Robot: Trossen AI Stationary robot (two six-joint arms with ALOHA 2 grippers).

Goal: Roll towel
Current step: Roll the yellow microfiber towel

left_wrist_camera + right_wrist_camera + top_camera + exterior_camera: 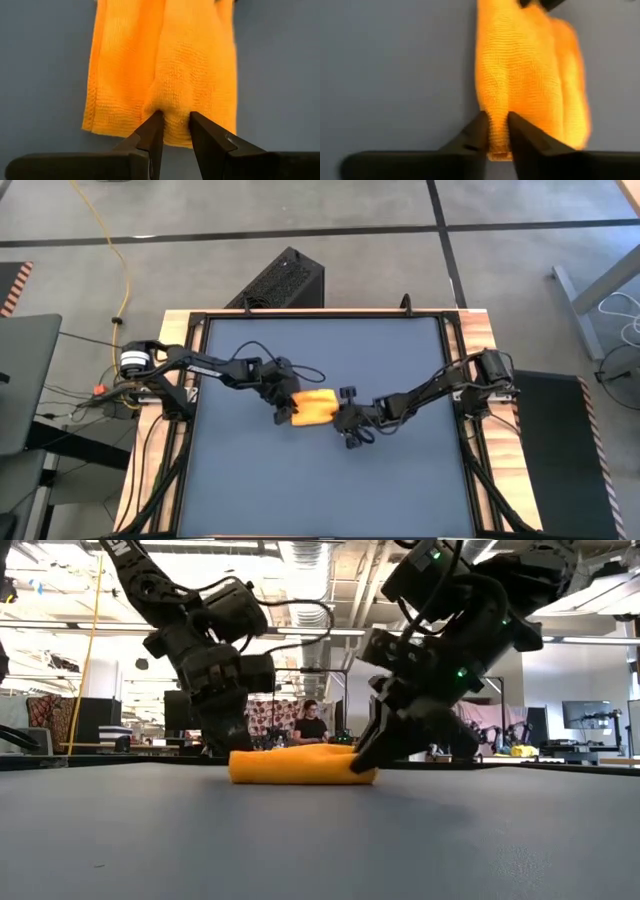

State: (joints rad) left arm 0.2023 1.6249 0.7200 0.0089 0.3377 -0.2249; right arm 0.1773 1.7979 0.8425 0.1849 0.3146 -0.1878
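The small yellow-orange soft cloth towel (pixel 313 408) lies bunched mid-way on the dark blue surface (pixel 320 480). The left hand (pixel 173 120) pinches one end; the right hand (pixel 497 122) is clamped on the opposite end.

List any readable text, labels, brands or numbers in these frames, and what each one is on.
None can be read in any view.
The towel is plain orange cloth, with no tag or print showing.
The left gripper and the right gripper, each pinching an end of the towel, show no markings.
The tabletop is unmarked.
Background screens and signs in the low view are too small to read.
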